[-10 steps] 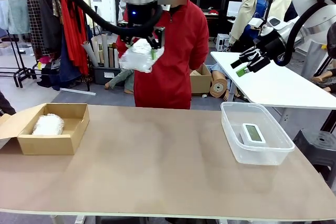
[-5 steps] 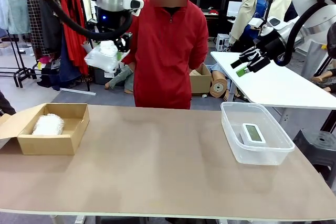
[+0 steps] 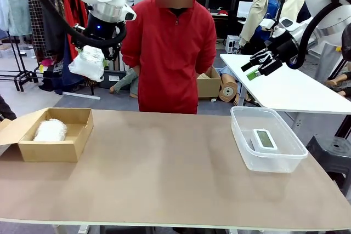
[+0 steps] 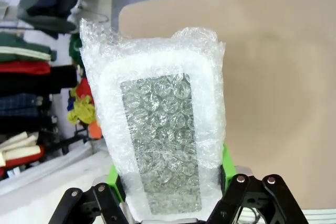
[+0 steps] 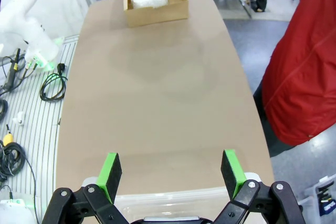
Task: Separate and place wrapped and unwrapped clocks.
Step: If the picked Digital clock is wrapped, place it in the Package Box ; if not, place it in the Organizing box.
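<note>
- while the left gripper hangs high over the far left edge of the bench, its fingers are clamped on a wrapped clock; in the left wrist view the green pads pinch the bundle's lower end and the screen shows grey through the bubble wrap.
- the step in hand, as i judge it, is carrying this bundle to the cardboard box at the bench's left end, where another wrapped bundle already lies toward the left side.
- to do it well, bring the bundle over the bare right half of the box before going down, so it doesn't land on top of the one inside.
- most of the bundle sticks out beyond the fingers, so i'd keep the move smooth; bubble wrap is slippery and soft, and a jerk could let it slide.
- lower it inside the box walls and clear the open flap at the left before letting go.
- the right gripper is raised above the right end, fingers spread wide and holding nothing, well apart from the work.
- the bare clock lies in the clear plastic tub on the right, screen up; that side looks settled and needs no touching.
</note>
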You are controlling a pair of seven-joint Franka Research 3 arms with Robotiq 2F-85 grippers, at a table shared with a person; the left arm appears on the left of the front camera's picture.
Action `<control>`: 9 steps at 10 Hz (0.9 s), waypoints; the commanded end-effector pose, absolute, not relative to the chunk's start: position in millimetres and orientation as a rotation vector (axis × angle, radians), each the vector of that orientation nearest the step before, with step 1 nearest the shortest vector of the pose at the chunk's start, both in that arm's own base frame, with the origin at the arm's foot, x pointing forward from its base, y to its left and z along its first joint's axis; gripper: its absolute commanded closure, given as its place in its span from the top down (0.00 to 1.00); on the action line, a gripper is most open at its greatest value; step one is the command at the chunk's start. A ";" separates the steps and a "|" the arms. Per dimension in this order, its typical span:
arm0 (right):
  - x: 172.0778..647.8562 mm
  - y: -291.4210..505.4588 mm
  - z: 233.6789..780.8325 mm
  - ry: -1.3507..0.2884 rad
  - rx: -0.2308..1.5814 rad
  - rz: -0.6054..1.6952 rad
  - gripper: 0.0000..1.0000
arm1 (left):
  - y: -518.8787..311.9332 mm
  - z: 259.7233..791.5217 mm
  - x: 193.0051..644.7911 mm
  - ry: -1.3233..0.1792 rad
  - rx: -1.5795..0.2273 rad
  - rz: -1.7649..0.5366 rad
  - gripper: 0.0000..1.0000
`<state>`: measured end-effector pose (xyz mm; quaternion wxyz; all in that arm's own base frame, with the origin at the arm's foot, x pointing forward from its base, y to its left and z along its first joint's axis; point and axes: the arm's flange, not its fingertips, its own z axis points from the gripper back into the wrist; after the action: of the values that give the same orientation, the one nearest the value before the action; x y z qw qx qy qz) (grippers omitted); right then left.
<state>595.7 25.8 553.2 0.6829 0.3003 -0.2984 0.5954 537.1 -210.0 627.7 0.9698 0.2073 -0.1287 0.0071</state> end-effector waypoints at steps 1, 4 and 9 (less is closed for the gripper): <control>594.9 27.4 555.3 -0.667 0.657 1.341 1.00 | -209.2 630.0 539.2 -0.274 0.401 -0.018 0.00; 594.9 27.4 555.3 -0.667 0.657 1.341 1.00 | -209.2 630.0 539.2 -0.274 0.401 -0.018 0.00; 594.9 27.4 555.3 -0.667 0.657 1.341 1.00 | -196.4 607.8 530.4 -0.178 0.444 -0.016 0.00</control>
<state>595.7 25.8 553.3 0.6829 0.3003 -0.2984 0.5954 537.0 -209.1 613.8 0.9706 0.2157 -0.1064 -0.0082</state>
